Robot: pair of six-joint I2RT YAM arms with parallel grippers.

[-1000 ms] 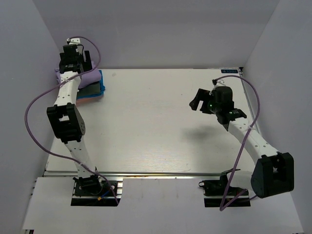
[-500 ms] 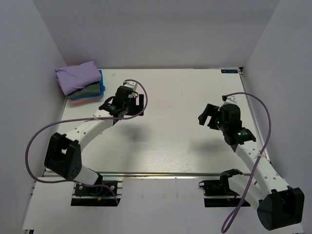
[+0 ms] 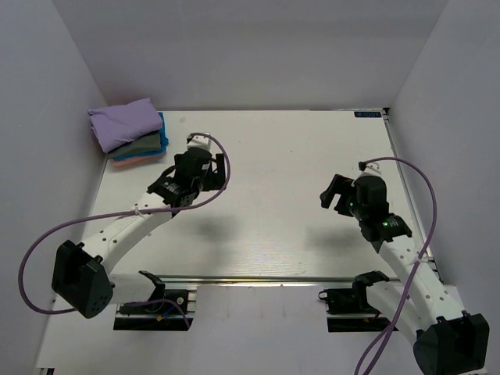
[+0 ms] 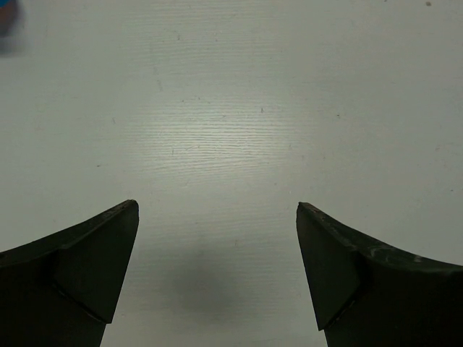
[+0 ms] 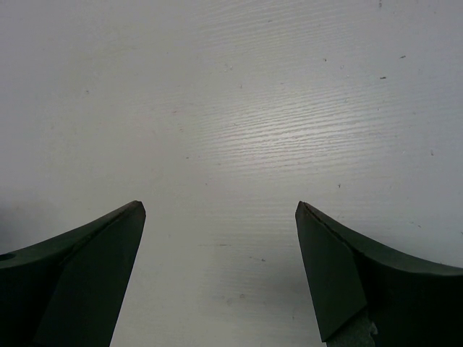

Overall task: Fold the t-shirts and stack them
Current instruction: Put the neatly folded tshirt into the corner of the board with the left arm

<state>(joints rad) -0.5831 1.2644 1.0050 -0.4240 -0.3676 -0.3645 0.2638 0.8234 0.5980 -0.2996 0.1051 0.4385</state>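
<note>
A stack of folded t-shirts sits at the table's far left corner: the lavender-purple shirt point(image 3: 123, 122) on top, then the olive-grey one point(image 3: 145, 144), the bright blue one point(image 3: 162, 137) and the salmon-pink one point(image 3: 129, 162) at the bottom. My left gripper point(image 3: 219, 169) is open and empty, above the table to the right of the stack; its fingers point(image 4: 87, 260) frame bare table. My right gripper point(image 3: 334, 190) is open and empty over the right half of the table; its fingers point(image 5: 347, 275) also frame bare table.
White walls close in the table point(image 3: 273, 187) on the left, back and right. Purple cables loop from both arms. A blurred blue patch point(image 4: 6, 16) shows at the top left corner of the left wrist view.
My left arm has pulled away from the stack, swinging right and toward the near edge. My right arm has drawn back toward its base. The stack stands uncovered.
</note>
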